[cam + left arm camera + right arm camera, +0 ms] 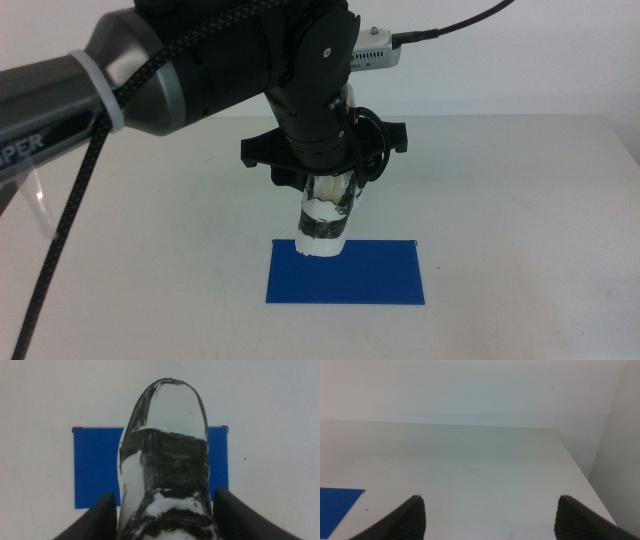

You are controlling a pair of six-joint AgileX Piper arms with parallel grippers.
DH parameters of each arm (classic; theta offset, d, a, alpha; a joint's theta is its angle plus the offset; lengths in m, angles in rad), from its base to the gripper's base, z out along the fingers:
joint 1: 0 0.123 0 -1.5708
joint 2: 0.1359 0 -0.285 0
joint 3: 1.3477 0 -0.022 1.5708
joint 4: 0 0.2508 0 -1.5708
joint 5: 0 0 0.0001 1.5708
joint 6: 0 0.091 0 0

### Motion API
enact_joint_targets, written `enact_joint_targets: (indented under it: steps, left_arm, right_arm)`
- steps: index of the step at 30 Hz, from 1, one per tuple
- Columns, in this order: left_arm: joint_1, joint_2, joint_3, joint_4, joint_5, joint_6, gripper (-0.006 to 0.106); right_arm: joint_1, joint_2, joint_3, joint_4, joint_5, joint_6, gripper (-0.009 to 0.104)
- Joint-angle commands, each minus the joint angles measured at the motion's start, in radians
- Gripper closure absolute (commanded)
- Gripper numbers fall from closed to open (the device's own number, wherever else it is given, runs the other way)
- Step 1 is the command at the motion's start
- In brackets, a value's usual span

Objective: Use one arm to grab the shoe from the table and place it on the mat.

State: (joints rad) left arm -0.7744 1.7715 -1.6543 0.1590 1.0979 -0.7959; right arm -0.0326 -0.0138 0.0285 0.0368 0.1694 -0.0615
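Note:
The left arm (220,70) comes in from the left, and its gripper (325,175) is shut on the shoe (325,222), a white sneaker with black patches. The shoe hangs toe down, its toe at the far edge of the blue mat (360,275). In the left wrist view the shoe (167,460) sits between the two dark jaws, with the mat (95,467) under it. Whether the toe touches the mat cannot be told. The right gripper (490,515) is open and empty, out of the middle view, off to the right of the mat (335,505).
The white table (520,200) stretches around the mat on all sides. Its right edge and far edge show in the right wrist view (570,460). A white camera unit (375,48) sits on the left arm's wrist.

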Motion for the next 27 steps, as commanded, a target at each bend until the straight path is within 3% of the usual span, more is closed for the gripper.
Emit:
enact_joint_targets:
  steps: [1,7,16,19,27]
  left_arm:
    - [-0.004,-0.059,-0.023,0.019,-0.042,-0.015,0.086]
    - [-0.004,-0.058,-0.023,-0.033,-0.016,-0.058,0.086]
    - [-0.004,-0.054,-0.023,-0.020,-0.020,-0.285,0.086]
    - [-0.004,-0.054,-0.023,0.011,-0.021,-0.428,0.086]
    - [-0.004,-0.047,-0.023,0.067,-0.027,-1.037,0.086]
  right_arm:
    - [0.003,-0.020,-0.010,-0.008,-0.080,-0.013,0.029]
    - [0.003,-0.020,-0.010,-0.008,-0.080,-0.013,0.029]
    - [0.003,-0.020,-0.010,-0.008,-0.080,-0.013,0.029]
    - [0.003,-0.020,-0.010,-0.008,-0.080,-0.013,0.029]
    - [0.003,-0.020,-0.010,-0.008,-0.080,-0.013,0.029]
